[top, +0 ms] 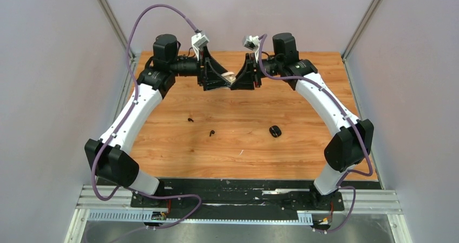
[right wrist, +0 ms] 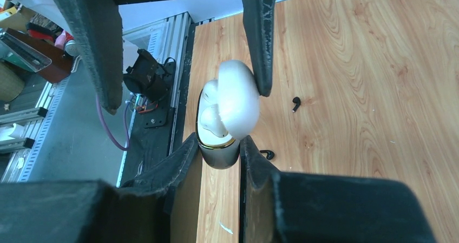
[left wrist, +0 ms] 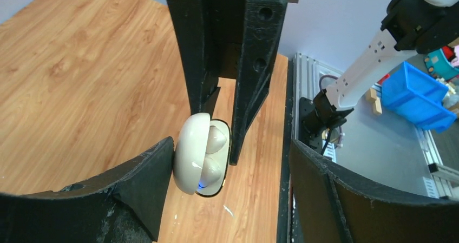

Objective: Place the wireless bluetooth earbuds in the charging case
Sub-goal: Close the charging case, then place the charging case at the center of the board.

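Holding: right jaws are clamped on the dark base of the white case, raised above the far end of the tabletop.
Left jaws: wide apart, straddling the case; one finger touches the lid's outer face and the other stands clear.
White buds: both sit in their wells, with a blue light glowing below them.
Lid: part-way down over them, not shut.
Black buds: both lie loose on the tabletop, near each other and well apart from the raised case.
Black case: a small dark oval to the right of those two; I cannot tell whether it is open.
Done: seemingly the white half, bar closing the lid.
Left: shutting the lid, then seating both black buds, probably in the black case.
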Controlling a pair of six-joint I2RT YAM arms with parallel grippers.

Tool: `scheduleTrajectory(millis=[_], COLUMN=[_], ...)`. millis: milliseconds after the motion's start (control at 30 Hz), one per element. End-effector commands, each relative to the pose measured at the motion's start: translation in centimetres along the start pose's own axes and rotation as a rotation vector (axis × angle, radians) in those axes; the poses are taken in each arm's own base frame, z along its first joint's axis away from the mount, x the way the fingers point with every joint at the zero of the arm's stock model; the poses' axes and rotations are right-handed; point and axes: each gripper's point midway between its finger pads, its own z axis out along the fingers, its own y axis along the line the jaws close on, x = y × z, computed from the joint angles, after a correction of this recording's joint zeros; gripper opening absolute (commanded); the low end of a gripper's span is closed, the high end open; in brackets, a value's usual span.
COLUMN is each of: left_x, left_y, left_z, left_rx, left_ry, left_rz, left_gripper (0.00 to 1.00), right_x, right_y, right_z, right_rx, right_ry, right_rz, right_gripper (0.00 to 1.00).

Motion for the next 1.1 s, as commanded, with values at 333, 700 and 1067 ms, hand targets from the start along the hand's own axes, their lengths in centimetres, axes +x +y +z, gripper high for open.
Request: scheduleTrajectory(millis=[333, 700, 1067], left_x=[-1.4, 0.7, 8.2], left_y=[-3.7, 1.1, 2.7], left_z=[-1.0, -3.8, -4.3], left_rx=[0.054, -0.289, -0.343], left_ry=[0.02, 0.072, 0.198], left_rz=[0.147, 0.16, -0.013], left_gripper=[0.8, 0.87, 0.88], right_x=[-0.1, 15.6, 24.5], right_y=[-3.5, -12.2, -13.4], right_z=[-0.8, -11.5, -11.4], right_rx=[0.124, 0.494, 0.552], right_ry=[-0.015, 0.03, 0.121], right_rz=[0.036, 0.82, 1.078], right_gripper=[0.0, 0.0, 0.01])
